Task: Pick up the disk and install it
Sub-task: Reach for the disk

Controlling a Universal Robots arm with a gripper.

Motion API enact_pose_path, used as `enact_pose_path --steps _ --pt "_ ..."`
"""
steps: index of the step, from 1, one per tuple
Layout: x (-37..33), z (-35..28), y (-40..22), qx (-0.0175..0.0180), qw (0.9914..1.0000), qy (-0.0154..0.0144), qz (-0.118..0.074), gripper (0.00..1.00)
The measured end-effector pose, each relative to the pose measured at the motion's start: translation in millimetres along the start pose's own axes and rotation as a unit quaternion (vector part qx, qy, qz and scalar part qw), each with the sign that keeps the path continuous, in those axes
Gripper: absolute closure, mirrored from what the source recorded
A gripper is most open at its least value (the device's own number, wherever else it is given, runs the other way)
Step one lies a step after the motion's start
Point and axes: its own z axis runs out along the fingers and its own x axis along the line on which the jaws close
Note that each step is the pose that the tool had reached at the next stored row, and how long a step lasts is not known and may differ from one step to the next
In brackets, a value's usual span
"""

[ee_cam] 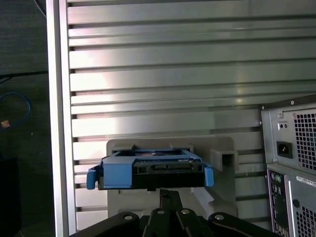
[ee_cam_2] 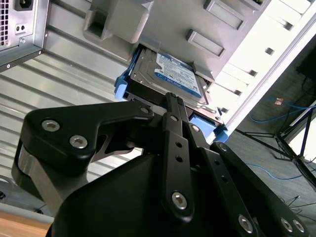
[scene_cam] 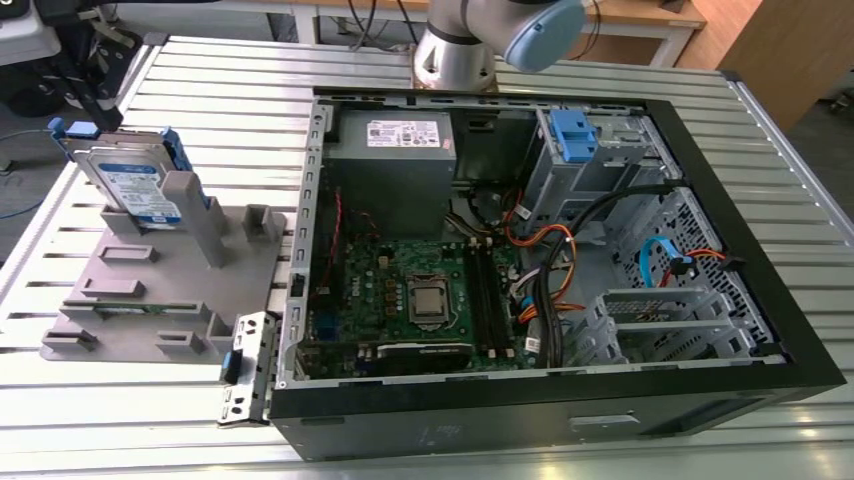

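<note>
I see the gripper [ee_cam: 165, 192] closed, empty, near the disk [ee_cam: 148, 175]. I judge the disk rigid, dense and shock-sensitive; grip across its flat faces.

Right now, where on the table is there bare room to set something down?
In the exterior view, bare table slats lie in front of the grey fixture and behind it up to the far edge. Crowded: the fixture, holding the standing disk, and the open computer case, full of cables.

Your ribbed metal table [scene_cam: 134, 425] bears an open computer case [scene_cam: 534, 415]. A grey fixture plate [scene_cam: 134, 300] lies beside it, at the exterior view's left.
</note>
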Motion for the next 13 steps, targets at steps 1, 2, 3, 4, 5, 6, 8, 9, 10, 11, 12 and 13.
enact_pose_path --steps 1,2,3,4,5,6,8,9,10,11,12,13 --pt "0.1 0.0 0.1 0.0 1.0 0.0 0.0 0.89" --pt "0.2 0.1 0.1 0.0 1.0 0.0 0.0 0.89" --pt "0.2 0.2 0.2 0.0 1.0 0.0 0.0 0.89" --pt "0.2 0.2 0.2 0.0 1.0 0.0 0.0 0.89" --pt "0.2 0.2 0.2 0.0 1.0 0.0 0.0 0.89" --pt "0.2 0.4 0.4 -0.0001 1.0 -0.0001 0.0 0.89" --pt "0.5 0.9 1.2 0.0 1.0 -0.0001 0.0 0.89" --pt "0.6 1.3 1.6 -0.0001 1.0 0.0 0.0 0.89" --pt "0.7 1.9 2.0 -0.0001 1.0 -0.0001 0.0 0.89" --pt "0.8 2.4 2.4 0.0 1.0 -0.0001 0.0 0.89" --pt "0.9 3.0 2.8 0.0 1.0 -0.0001 0.0 0.89" --pt "1.1 3.6 3.3 -0.0001 1.0 -0.0001 0.0 0.89"
